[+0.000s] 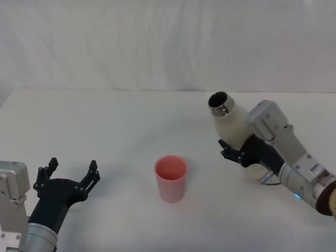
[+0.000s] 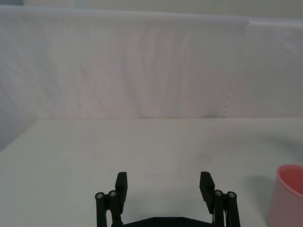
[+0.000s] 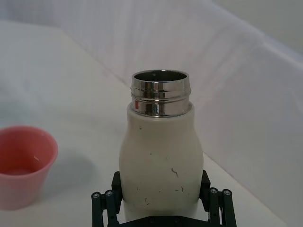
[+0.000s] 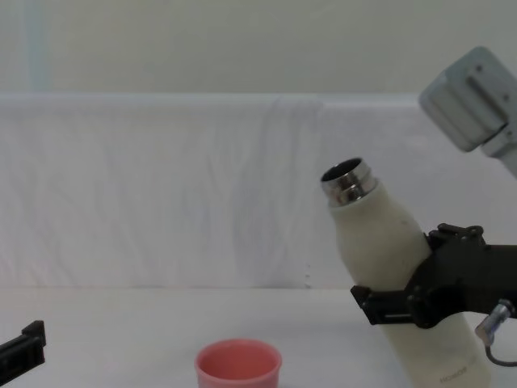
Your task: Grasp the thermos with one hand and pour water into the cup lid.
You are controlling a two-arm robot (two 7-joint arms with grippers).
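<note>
Two arms are in view over the white bench (image 1: 115, 121). Right gripper (image 1: 237, 148) has its fingers (image 3: 106, 201) clamped around the lower body of the thermos (image 1: 231, 119), holding it off the bench on the robot's right side. The thermos is tilted, its open steel neck leaning toward the robot's left, in the direction of the cup lid (image 1: 170, 178). The cup lid stands upright on the bench near the centre, apart from the thermos; the right wrist view shows a little liquid in it. Left gripper (image 1: 71, 177) sits low at the robot's left, fingers spread apart and grasping nothing.
</note>
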